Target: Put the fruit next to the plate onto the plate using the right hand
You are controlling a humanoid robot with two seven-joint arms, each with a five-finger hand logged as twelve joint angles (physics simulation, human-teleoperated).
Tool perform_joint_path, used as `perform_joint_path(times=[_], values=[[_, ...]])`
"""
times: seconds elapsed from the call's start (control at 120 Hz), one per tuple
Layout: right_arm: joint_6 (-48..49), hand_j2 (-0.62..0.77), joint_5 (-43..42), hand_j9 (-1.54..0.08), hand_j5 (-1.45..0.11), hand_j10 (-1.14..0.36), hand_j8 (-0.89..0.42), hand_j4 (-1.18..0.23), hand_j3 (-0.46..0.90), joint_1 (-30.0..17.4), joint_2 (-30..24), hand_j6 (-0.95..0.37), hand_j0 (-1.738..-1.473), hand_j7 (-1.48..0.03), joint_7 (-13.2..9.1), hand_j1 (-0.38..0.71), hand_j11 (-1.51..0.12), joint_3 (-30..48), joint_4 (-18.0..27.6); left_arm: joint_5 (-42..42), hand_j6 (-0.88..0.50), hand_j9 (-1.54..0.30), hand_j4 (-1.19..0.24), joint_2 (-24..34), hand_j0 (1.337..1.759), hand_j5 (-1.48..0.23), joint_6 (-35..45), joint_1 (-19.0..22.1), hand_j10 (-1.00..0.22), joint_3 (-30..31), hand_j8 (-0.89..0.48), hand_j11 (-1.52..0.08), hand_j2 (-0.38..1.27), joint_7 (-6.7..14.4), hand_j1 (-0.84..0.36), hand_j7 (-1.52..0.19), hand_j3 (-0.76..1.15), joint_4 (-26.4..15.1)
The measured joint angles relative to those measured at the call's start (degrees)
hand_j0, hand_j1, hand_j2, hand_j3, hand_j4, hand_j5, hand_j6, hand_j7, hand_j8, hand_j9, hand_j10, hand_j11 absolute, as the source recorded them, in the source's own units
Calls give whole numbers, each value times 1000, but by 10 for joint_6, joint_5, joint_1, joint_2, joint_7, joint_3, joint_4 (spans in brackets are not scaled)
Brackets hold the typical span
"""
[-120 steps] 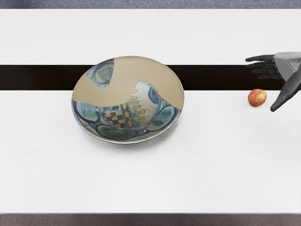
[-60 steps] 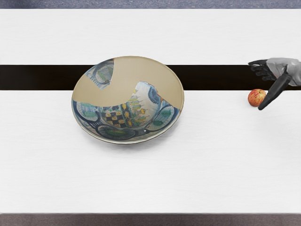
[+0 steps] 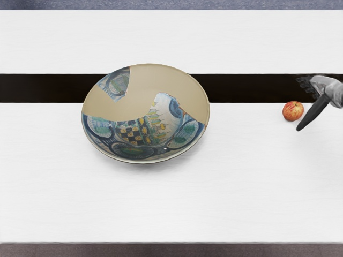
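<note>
A small red and yellow apple lies on the white table, well to the right of the plate. The plate is a wide shallow dish with a tan upper half and a blue, green and yellow pattern below, and nothing lies in it. My right hand comes in from the right edge just beside the apple, slightly above and to its right. Its dark thumb slants down past the apple's right side without touching it. The hand is open and holds nothing. The left arm is out of view.
A black band runs across the table behind the plate and behind the apple. White table surface stretches between the plate's right rim and the apple.
The right hand first came left towards the apple. Its fingers have since drawn back towards the right edge, with the thumb now pointing down beside the apple. Apple and plate have not moved.
</note>
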Motion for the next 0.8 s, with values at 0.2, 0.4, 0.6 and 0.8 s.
perform_joint_path(times=[0.2,0.4,0.6,0.8], values=[[-35,-18,-2,-129,-129,-103,-104,-104,0,2,13,-105,-1658,-129,-20,-232,-129,-12,0,0,-241,-313,-241,0,1658,-313,0,0,-241,0,-241,-313,48,0,60,-313,0,0],[-88,-31,-6,-215,-216,-169,-170,-170,0,0,37,-171,-1658,-215,-33,-153,-215,-14,0,0,-241,-313,-241,0,1658,-313,0,0,-241,0,-241,-313,48,0,60,-313,0,0],[-127,-36,-9,-248,-248,-194,-195,-194,0,-5,52,-196,-1658,-248,-34,-122,-248,-21,-1,0,-242,-313,-242,0,1658,-313,0,0,-241,0,-242,-313,48,0,60,-313,0,0],[-170,-39,-10,-270,-270,-211,-212,-211,0,-4,63,-213,-1658,-270,-35,-102,-270,-45,-2,0,-241,-313,-241,0,1658,-313,0,0,-241,0,-241,-313,48,0,60,-313,0,0]])
